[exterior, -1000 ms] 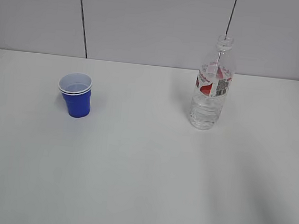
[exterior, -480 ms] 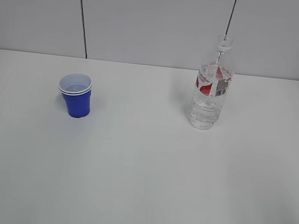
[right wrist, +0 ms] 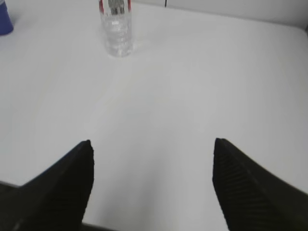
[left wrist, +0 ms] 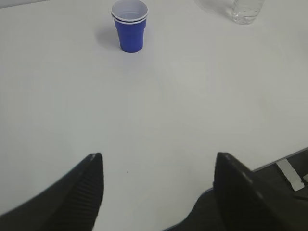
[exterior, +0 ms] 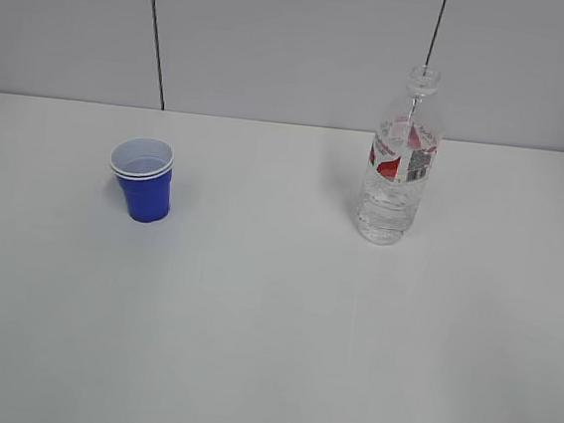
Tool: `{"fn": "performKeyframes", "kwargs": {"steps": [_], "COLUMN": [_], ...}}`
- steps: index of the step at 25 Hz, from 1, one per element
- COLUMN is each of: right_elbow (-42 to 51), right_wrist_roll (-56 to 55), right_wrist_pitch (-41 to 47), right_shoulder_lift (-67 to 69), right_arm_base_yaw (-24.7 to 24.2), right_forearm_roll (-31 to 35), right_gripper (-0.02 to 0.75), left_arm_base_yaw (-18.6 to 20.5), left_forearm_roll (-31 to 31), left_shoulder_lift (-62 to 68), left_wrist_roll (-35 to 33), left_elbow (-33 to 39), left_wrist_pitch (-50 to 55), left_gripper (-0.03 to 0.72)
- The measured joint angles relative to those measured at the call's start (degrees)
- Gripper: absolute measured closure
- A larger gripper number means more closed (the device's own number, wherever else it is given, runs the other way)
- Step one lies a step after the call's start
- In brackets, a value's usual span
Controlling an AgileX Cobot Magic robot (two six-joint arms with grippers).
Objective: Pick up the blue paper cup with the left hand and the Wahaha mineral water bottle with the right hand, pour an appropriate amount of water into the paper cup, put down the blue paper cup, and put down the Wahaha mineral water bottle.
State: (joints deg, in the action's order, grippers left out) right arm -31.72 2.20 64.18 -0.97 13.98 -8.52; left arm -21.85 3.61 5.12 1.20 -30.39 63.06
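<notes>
Bottle (right wrist: 116,29) top cropped, cup (right wrist: 4,19) barely visible

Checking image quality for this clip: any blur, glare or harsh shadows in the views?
Exterior view: sharp, even light, faint shadow beside the blue paper cup. Left wrist view: fairly clear, soft cup shadow. Right wrist view: blurry, washed-out table, bottle cropped.
</notes>
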Motion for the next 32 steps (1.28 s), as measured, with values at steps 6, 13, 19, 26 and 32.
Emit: {"fn": "performKeyframes", "kwargs": {"steps": [6, 13, 19, 26, 32], "right_elbow": [0.00, 1.20, 2.64, 3.17, 3.17], "right_wrist_roll": [0.00, 0.00, 0.12, 1.20, 1.29], "right_wrist_pitch": [4.96, 4.98, 2.67, 2.16, 2.02], "right_shoulder_lift": [0.00, 0.00, 0.00, 0.00, 0.00], "right_arm_base_yaw": [0.00, 0.00, 0.00, 0.00, 0.00], "right_forearm_roll": [0.33, 0.42, 0.46, 0.93, 1.03], "right_gripper": [0.167, 0.169, 0.169, 0.169, 0.169], "left_arm_base_yaw": [0.00, 0.00, 0.00, 0.00, 0.00], "left_forearm_roll": [0.00, 0.10, 0.10, 0.00, -0.11], "left_shoulder_lift": [0.00, 0.00, 0.00, 0.00, 0.00], "left_wrist_roll": [0.00, 0.00, 0.00, 0.00, 0.00], "left_elbow": [0.00, 0.00, 0.00, 0.00, 0.00], "left_wrist_pitch": [0.00, -0.08, -0.08, -0.08, -0.08], "left_gripper": [0.139, 0.139, 0.139, 0.139, 0.139]}}
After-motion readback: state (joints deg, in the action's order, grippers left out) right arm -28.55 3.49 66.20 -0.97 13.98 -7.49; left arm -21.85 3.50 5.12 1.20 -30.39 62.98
